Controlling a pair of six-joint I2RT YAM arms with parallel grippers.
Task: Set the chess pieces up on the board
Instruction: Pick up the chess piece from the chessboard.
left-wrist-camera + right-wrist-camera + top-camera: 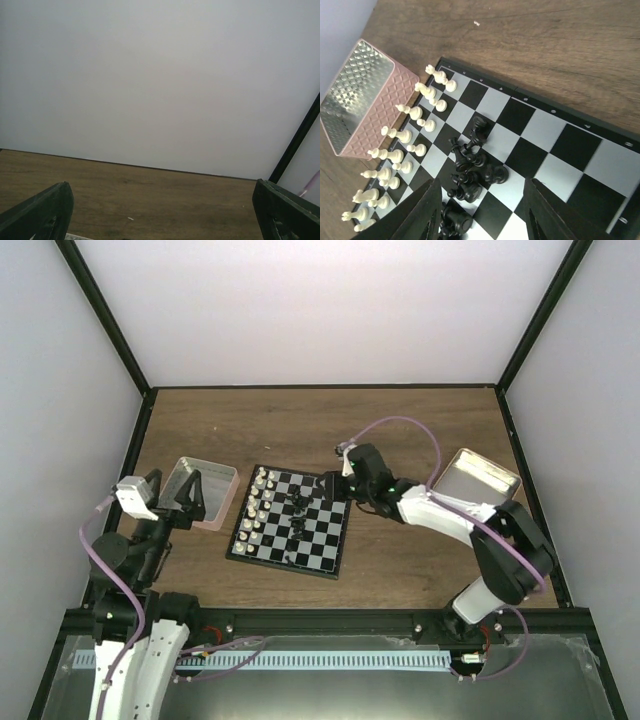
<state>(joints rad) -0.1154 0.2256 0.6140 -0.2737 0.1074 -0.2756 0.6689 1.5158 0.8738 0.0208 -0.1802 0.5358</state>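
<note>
The board [285,562] lies at the table's middle. Cream chess pieces [255,510] stand in two rows along its left side. Several black pieces [300,505] lie tumbled in a heap near its centre. In the right wrist view the cream rows [402,135] run beside the heap of black pieces [472,165] on the board [560,107]. My right gripper [333,487] hovers over the board's far right part, and its jaws [484,200] stand apart well above the board, to the right of the heap, holding nothing. My left gripper [180,490] is open above the pink tin, and its view [162,205] shows only bare table and wall.
A pink shallow tin [215,500] sits just left of the board, close to the cream rows [370,115]. A metal-lined tin [480,480] rests at the right behind my right arm. Black frame posts and white walls enclose the table.
</note>
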